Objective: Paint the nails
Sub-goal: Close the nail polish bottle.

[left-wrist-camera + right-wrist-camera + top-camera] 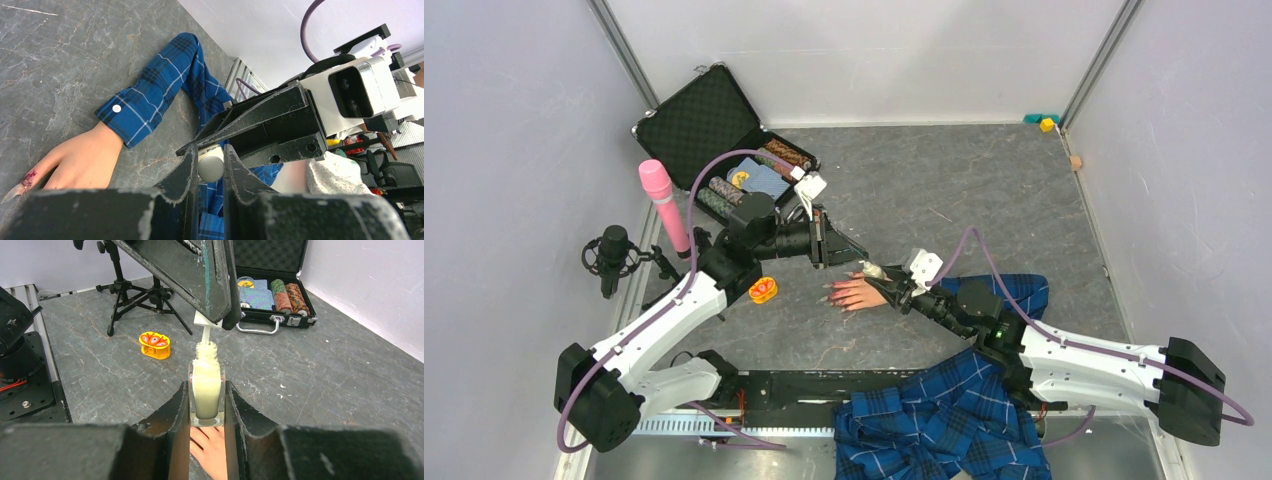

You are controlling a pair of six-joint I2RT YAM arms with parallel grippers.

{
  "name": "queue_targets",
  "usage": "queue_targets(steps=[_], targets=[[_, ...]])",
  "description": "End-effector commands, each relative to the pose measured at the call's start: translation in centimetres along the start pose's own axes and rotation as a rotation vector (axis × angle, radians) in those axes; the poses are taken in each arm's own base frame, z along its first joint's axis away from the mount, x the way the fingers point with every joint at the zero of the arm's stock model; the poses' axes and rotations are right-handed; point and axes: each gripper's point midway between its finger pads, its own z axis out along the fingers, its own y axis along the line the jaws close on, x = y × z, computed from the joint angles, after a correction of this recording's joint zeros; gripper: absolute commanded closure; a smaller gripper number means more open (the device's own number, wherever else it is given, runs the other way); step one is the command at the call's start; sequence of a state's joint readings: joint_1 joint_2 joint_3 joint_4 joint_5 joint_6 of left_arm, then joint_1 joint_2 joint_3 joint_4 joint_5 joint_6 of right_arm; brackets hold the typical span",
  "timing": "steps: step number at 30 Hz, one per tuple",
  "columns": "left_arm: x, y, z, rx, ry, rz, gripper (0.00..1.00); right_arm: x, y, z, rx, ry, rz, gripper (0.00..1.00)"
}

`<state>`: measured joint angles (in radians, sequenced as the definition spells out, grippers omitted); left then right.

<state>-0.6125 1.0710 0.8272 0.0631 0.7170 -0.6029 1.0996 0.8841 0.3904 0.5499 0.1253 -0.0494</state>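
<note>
The flesh-coloured mannequin hand [858, 292] lies flat on the grey table, its blue plaid sleeve [152, 97] running away from it. One of the nails [14, 192] shows as a long pale tip with a reddish smear on the finger just behind it. Well above the hand, my right gripper [206, 388] is shut on a small clear bottle [206, 396] of pale liquid. My left gripper [210, 151] is shut on the white cap [211, 168]. The cap's thin white stem [205, 333] dips into the bottle's neck. In the top view the left gripper [860, 254] meets the right gripper [876, 273] over the hand.
An open black case [709, 135] with chips stands at the back left. Near it are a pink cylinder [664, 205] and a black microphone on a tripod [612, 256]. A small orange object [763, 290] lies left of the hand. Plaid cloth [944, 425] covers the near edge.
</note>
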Motion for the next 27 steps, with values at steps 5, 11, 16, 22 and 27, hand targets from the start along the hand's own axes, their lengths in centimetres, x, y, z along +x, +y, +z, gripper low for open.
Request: queue_targets(steps=[5, 11, 16, 22, 27], targets=[[-0.1, -0.2, 0.1, 0.026, -0.004, 0.03, 0.98, -3.8, -0.4, 0.5, 0.019, -0.1, 0.027, 1.0], [-0.2, -0.2, 0.1, 0.024, -0.007, 0.033, 0.98, -4.0, -0.3, 0.8, 0.021, -0.093, 0.052, 1.0], [-0.2, -0.1, 0.2, 0.024, -0.005, 0.035, 0.98, -4.5, 0.1, 1.1, 0.0, -0.092, 0.06, 1.0], [0.0, -0.6, 0.0, 0.046, 0.005, 0.047, 0.98, -5.8, 0.8, 1.8, -0.039, -0.08, 0.142, 1.0], [0.1, -1.3, -0.3, 0.07, 0.011, 0.072, 0.98, -6.7, 0.9, 1.9, -0.086, -0.092, 0.205, 1.0]])
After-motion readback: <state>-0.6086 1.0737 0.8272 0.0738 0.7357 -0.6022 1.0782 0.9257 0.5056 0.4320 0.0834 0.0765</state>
